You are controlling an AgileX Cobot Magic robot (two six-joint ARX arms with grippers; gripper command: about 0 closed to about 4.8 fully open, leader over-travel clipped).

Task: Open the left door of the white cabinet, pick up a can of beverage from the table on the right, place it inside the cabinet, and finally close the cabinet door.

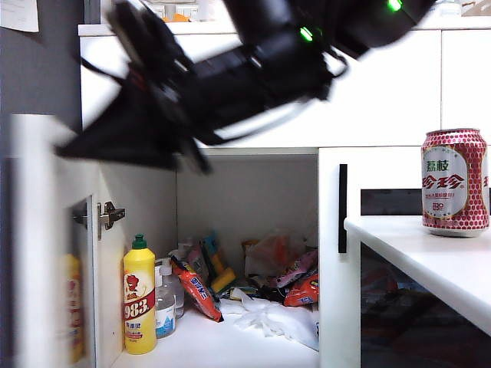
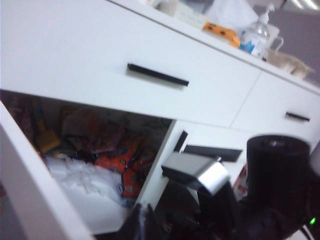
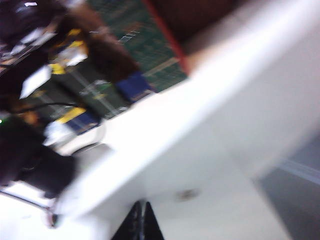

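The white cabinet (image 1: 383, 92) has its left door (image 1: 34, 230) swung open toward me, and its white edge (image 2: 30, 175) also shows in the left wrist view. The red can of beverage (image 1: 455, 182) stands upright on the white table (image 1: 414, 253) at the right, with no gripper near it. A blurred black arm crosses the top from the upper right. It ends in my right gripper (image 1: 69, 148), shut and empty, beside the open door's top. In its wrist view the right gripper (image 3: 142, 204) sits against a blurred white panel (image 3: 210, 125). My left gripper (image 2: 142, 220) is shut and empty, back from the cabinet.
Inside the cabinet are a yellow bottle (image 1: 139, 299), a clear bottle (image 1: 165, 303), snack bags (image 1: 199, 287) and a white plastic bag (image 1: 276, 318). The right door (image 1: 334, 253) is closed, with its handle (image 1: 342, 207) by the table. The drawer handle (image 2: 157, 75) lies above the opening.
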